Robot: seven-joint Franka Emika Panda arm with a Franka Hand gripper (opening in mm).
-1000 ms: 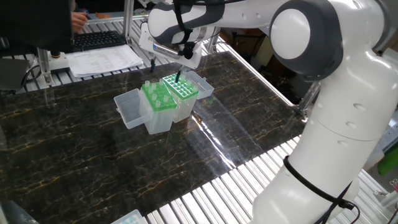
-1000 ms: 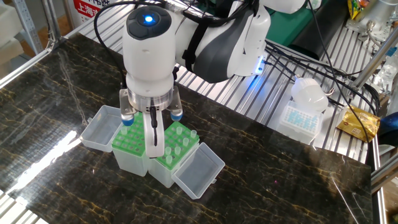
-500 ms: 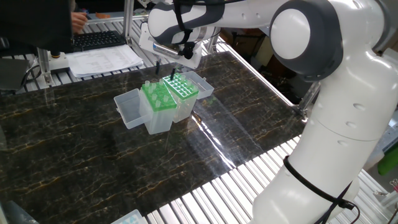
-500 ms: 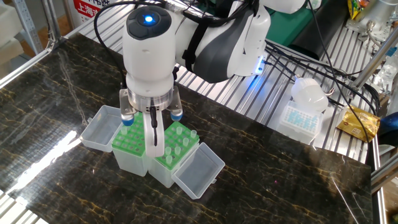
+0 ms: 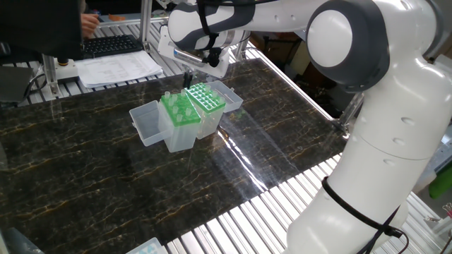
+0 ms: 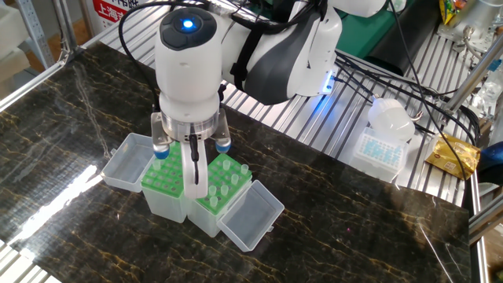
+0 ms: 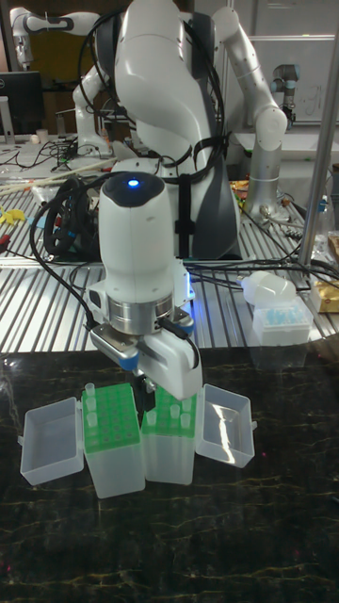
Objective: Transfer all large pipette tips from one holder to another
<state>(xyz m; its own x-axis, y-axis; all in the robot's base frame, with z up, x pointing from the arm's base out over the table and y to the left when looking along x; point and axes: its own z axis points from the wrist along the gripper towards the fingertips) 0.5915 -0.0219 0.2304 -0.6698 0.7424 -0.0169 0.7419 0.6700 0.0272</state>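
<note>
Nearest in the other fixed view: dark marble bench [image 6: 71,126], then open clear lid [image 6: 251,216] lying flat, hinged to first box [image 6: 214,212]. Green rack [image 6: 222,177] on top of it, with several large tips [image 6: 235,170] standing upright in holes, collars poking above the plate. Touching it side by side: second box [image 6: 165,200] with own green rack [image 6: 161,174], lid [image 6: 126,161] flipped open to the outer side. At least one tip up in this rack too, at a corner, clearest in the tall fixed view.

Directly over the seam between the two racks: gripper [image 7: 143,396], pointing straight down, fingers thin and dark, hanging just above the plates and not down in the holes. Mostly masked by a white bracket on the wrist. Cannot tell if fingers are spread or pressed together, nor whether a tip sits between them; too small and too hidden in all three views.

Above that: white wrist [image 6: 187,71] with blue light on top, cables looped round it, rest of arm [image 6: 291,55] arching back off the bench.

Beyond the bench edge, on ribbed metal surface [image 6: 346,118]: another clear box [image 6: 383,149] with pale blue contents, well apart from the two green ones. Yellow packet [image 6: 449,157] further out at the edge.

In the one fixed view, far behind the boxes: papers [image 5: 120,67] and keyboard [image 5: 113,44]
</note>
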